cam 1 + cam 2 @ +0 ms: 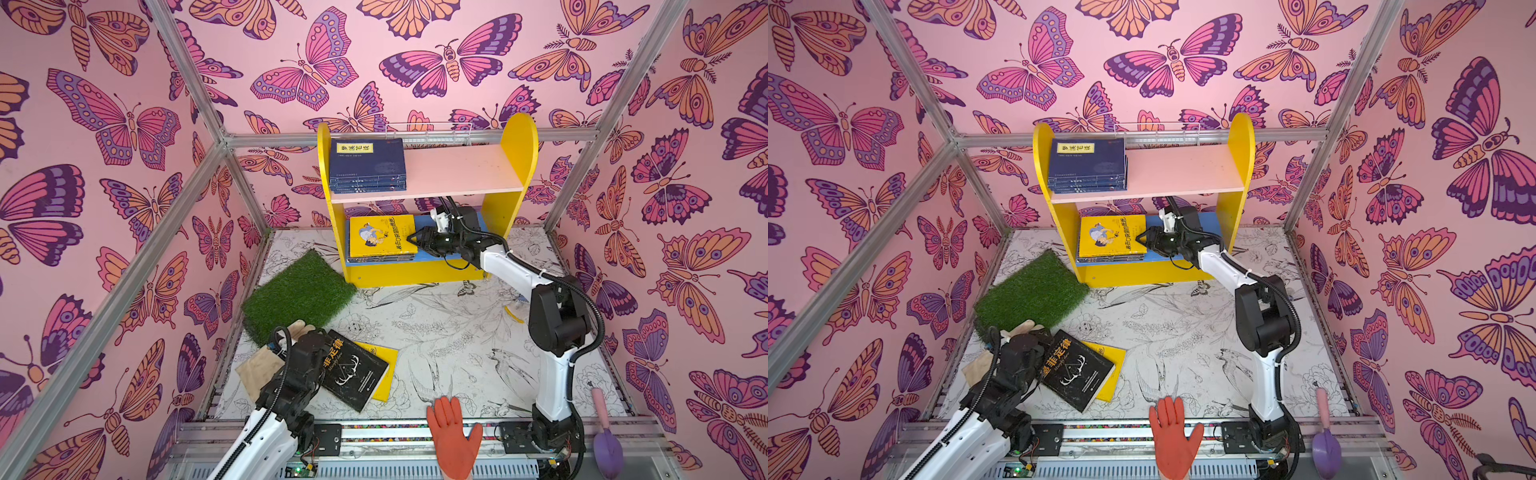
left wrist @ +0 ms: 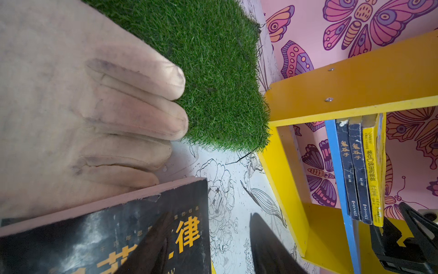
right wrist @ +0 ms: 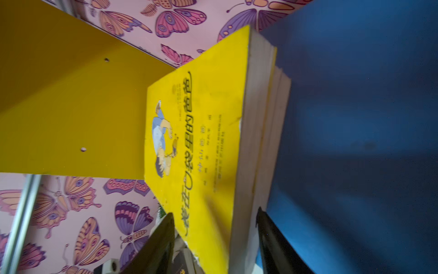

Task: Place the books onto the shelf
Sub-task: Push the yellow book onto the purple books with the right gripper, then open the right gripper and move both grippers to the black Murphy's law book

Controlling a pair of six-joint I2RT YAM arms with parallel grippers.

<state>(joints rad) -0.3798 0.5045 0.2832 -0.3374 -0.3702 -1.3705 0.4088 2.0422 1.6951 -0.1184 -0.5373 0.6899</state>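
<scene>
The shelf (image 1: 517,137) (image 1: 1241,141) stands at the back. Navy books (image 1: 368,164) (image 1: 1087,164) are stacked on its pink upper board. A yellow cartoon-boy book (image 1: 380,235) (image 3: 196,132) lies on top of two dark books (image 2: 355,170) on the blue lower board. My right gripper (image 1: 415,241) (image 3: 214,212) is open, its jaws straddling that stack's near corner without pressing it. At the front left a black antler book (image 1: 353,370) (image 2: 118,237) lies across another yellow book (image 1: 384,361). My left gripper (image 2: 211,218) hovers open, one finger over the black cover and one over the table.
A green grass mat (image 1: 299,295) lies left of the shelf. A beige glove (image 1: 266,365) sits beside the black book under my left arm. An orange glove (image 1: 451,432) and a purple trowel (image 1: 606,440) rest at the front rail. Butterfly-patterned walls enclose the table.
</scene>
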